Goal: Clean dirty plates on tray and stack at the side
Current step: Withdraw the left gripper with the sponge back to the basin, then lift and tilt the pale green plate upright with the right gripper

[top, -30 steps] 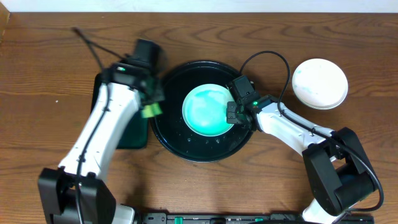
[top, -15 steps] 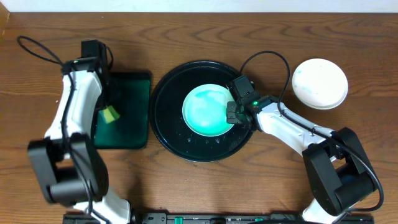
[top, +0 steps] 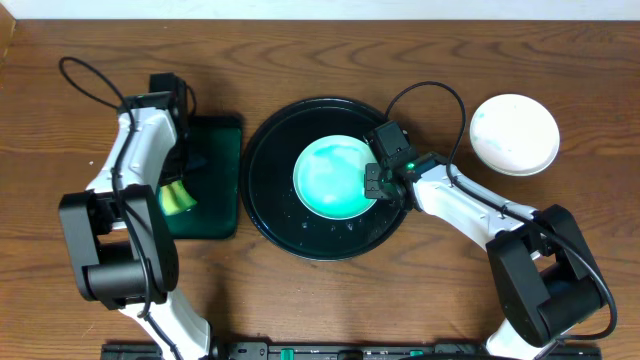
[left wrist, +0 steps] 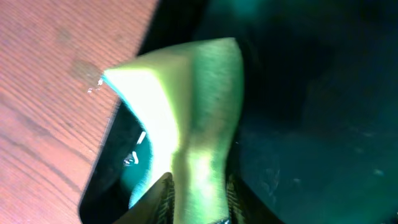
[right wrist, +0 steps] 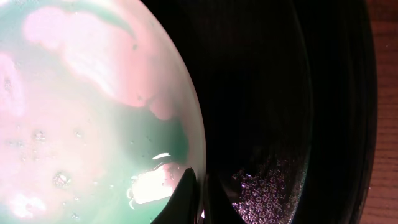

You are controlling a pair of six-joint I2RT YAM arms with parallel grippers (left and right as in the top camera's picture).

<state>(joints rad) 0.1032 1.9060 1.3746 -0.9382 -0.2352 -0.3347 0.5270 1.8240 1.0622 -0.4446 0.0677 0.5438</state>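
Observation:
A pale-aqua plate [top: 331, 177] with green smears lies in the middle of the black tray [top: 270, 210]. My right gripper [top: 375, 183] is shut on the plate's right rim; the right wrist view shows the fingers [right wrist: 200, 186] pinching the plate [right wrist: 81, 118] edge above the tray [right wrist: 273, 112]. A clean white plate [top: 514, 134] sits on the table at the far right. My left gripper [top: 178, 190] is letting go of a yellow-green sponge [left wrist: 186, 118] over the dark green rectangular tray [top: 215, 190]. A third plate is not visible.
The dark green tray [left wrist: 311, 93] lies left of the black tray, touching it. Brown wooden table [top: 320, 50] surrounds everything. Cables loop near both arms.
My left arm carried the sponge from the black tray's left rim out to the green tray and lowered it there. The right gripper and plate have not moved.

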